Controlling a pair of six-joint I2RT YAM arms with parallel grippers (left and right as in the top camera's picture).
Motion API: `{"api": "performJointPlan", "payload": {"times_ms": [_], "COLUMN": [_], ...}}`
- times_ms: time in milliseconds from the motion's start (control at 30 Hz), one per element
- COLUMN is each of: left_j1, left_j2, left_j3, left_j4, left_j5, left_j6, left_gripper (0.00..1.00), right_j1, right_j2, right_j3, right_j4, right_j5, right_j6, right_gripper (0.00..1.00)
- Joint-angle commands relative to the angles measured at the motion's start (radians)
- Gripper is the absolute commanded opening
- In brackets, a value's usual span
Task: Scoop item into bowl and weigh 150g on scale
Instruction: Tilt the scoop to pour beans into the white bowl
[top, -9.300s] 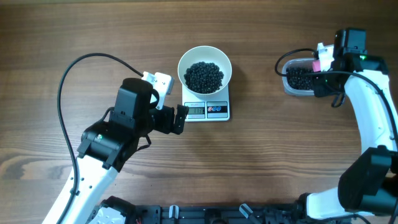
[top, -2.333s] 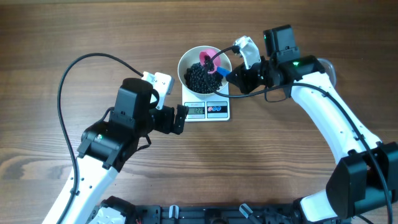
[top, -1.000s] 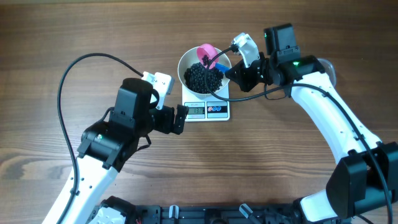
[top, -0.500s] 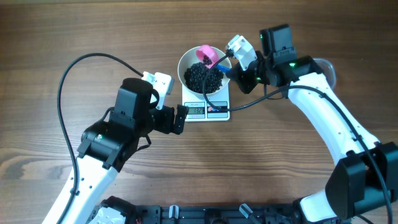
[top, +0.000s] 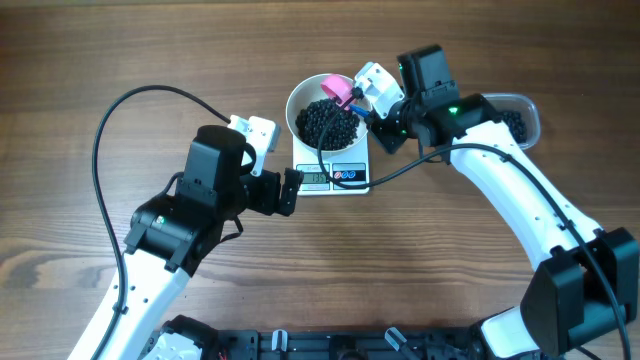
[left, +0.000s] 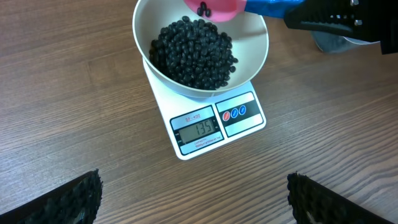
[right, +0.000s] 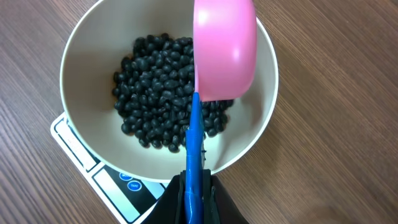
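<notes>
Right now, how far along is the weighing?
Done: the bowl sits on the scale with a heap of black beans in it. In hand: the right fingers are shut on the blue handle of the pink scoop, tipped over the bowl. Left: the display reads 135, short of 150, so more beans are needed.

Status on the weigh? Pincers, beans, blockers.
Left pincer open, beside scale. Right pincer shut on scoop, tipped over bowl. Beans in bowl, display 135, short of target. Nothing in the way.
</notes>
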Motion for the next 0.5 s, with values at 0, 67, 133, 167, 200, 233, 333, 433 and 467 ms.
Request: {"api": "performJointPlan", "payload": {"times_ms": [0, 67, 133, 167, 200, 233, 333, 433, 467], "left_j1": [-0.003, -0.003, -0.003, -0.003, -0.003, -0.003, -0.003, -0.003, -0.003], "left_j2": [0.002, 0.002, 0.002, 0.002, 0.002, 0.002, 0.002, 0.002, 0.002], "left_j3": [0.005, 0.005, 0.005, 0.005, 0.005, 0.005, 0.005, 0.005, 0.005], "left_j4": [0.000, 0.000, 0.000, 0.000, 0.000, 0.000, 0.000, 0.000, 0.000], "left_j5": [-0.010, -0.010, -0.010, -0.010, -0.010, -0.010, -0.010, -0.010, -0.010], "left_j6": [-0.005, -0.005, -0.005, -0.005, -0.005, -0.005, -0.005, -0.005, -0.005], "left_gripper": [1.00, 1.00, 1.00, 1.00, 1.00, 1.00, 1.00, 1.00, 1.00], "right_j1": [0.055, 0.063, 0.063, 0.063, 0.063, 0.063, 0.063, 0.063, 0.063], "right_j2": [-0.064, -0.068, -0.068, -0.068, -0.068, -0.071, -0.072, -0.072, -0.072], "right_j3": [0.003, 0.003, 0.003, 0.003, 0.003, 0.003, 0.003, 0.003, 0.003], "right_j4": [0.016, 0.030, 0.029, 0.028, 0.026, 0.024, 0.021, 0.022, 0.023], "right_j5": [0.042, 0.119, 0.138, 0.138, 0.138, 0.134, 0.047, -0.049, -0.057], "right_j6": [-0.034, -0.039, -0.039, -0.037, -0.034, -0.024, -0.007, 0.089, 0.140], "right_gripper": [0.04, 0.05, 0.04, 0.05, 0.04, 0.04, 0.04, 0.04, 0.04]}}
